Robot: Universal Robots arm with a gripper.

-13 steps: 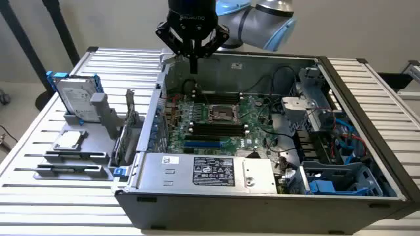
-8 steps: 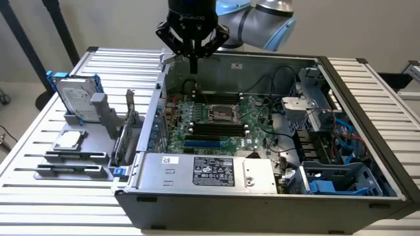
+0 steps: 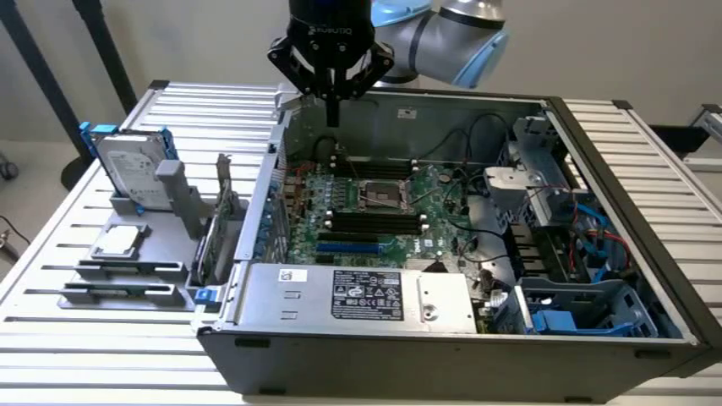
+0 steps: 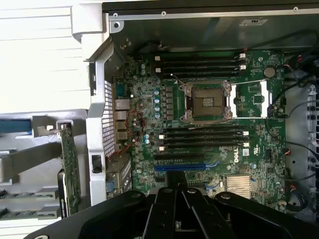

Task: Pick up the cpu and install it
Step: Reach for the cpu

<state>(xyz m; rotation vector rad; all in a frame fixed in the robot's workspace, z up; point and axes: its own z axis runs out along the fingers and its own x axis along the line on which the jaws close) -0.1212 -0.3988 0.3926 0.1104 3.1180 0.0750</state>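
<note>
The cpu (image 3: 117,241), a small square chip with a silver top, lies flat on the grey parts stand (image 3: 135,275) at the exterior view's left, outside the computer case. My gripper (image 3: 334,118) hangs high over the case's back wall, far from the chip, its fingers pressed together with nothing between them. In the wrist view the gripper (image 4: 175,178) looks straight down on the green motherboard (image 4: 254,129). The cpu socket (image 4: 207,102) sits bare in its metal frame, also seen at the board's middle as the socket (image 3: 378,196).
A silver hard drive (image 3: 130,165) with blue rails stands upright on the stand beside a grey post (image 3: 221,207). The open case (image 3: 451,355) holds a power supply (image 3: 361,296), black cables (image 3: 485,245) and blue drive bays (image 3: 564,321). White slatted table (image 3: 90,355) underneath.
</note>
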